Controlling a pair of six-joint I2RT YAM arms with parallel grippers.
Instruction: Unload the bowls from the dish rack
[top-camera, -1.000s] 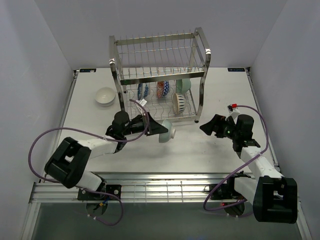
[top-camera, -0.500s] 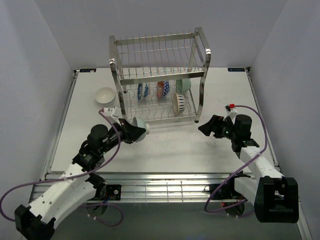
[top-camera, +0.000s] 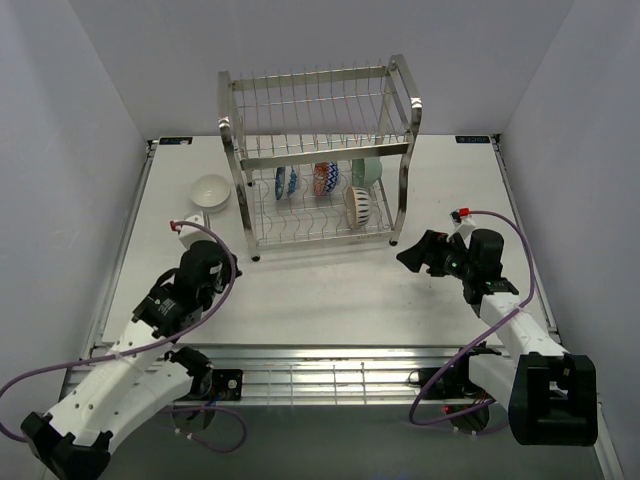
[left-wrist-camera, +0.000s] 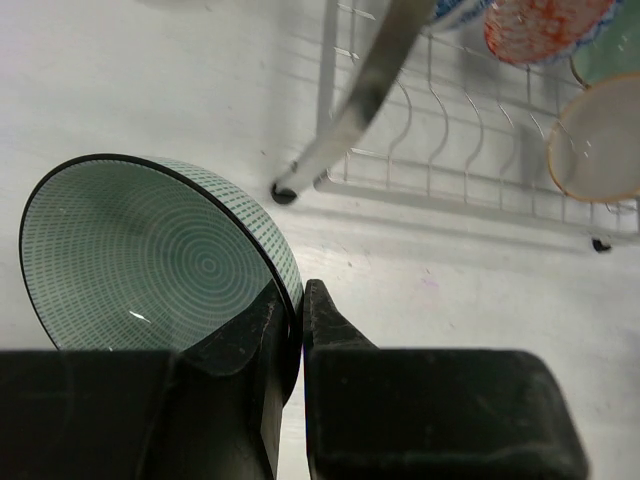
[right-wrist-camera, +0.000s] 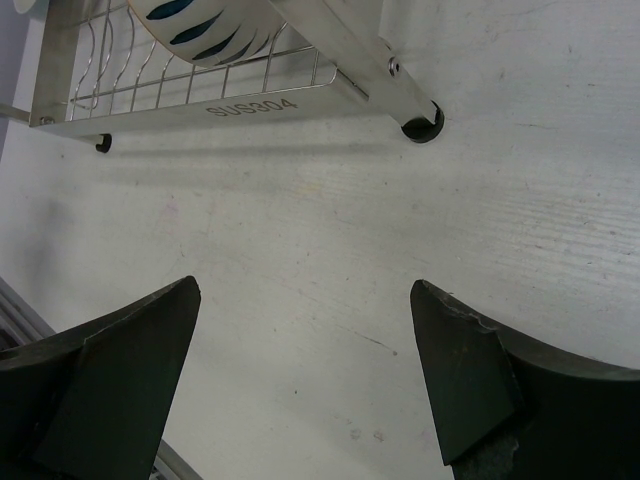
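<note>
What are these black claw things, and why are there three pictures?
They are grippers on two robot arms. One picture looks down from above; the other two come from small cameras on each wrist. On the white table stands a wire rack with four bowls in it: blue-white, red-blue, mint and striped. A white bowl sits on the table beside the rack. The left gripper pinches the rim of a green bowl. The right gripper is open and holds nothing.
</note>
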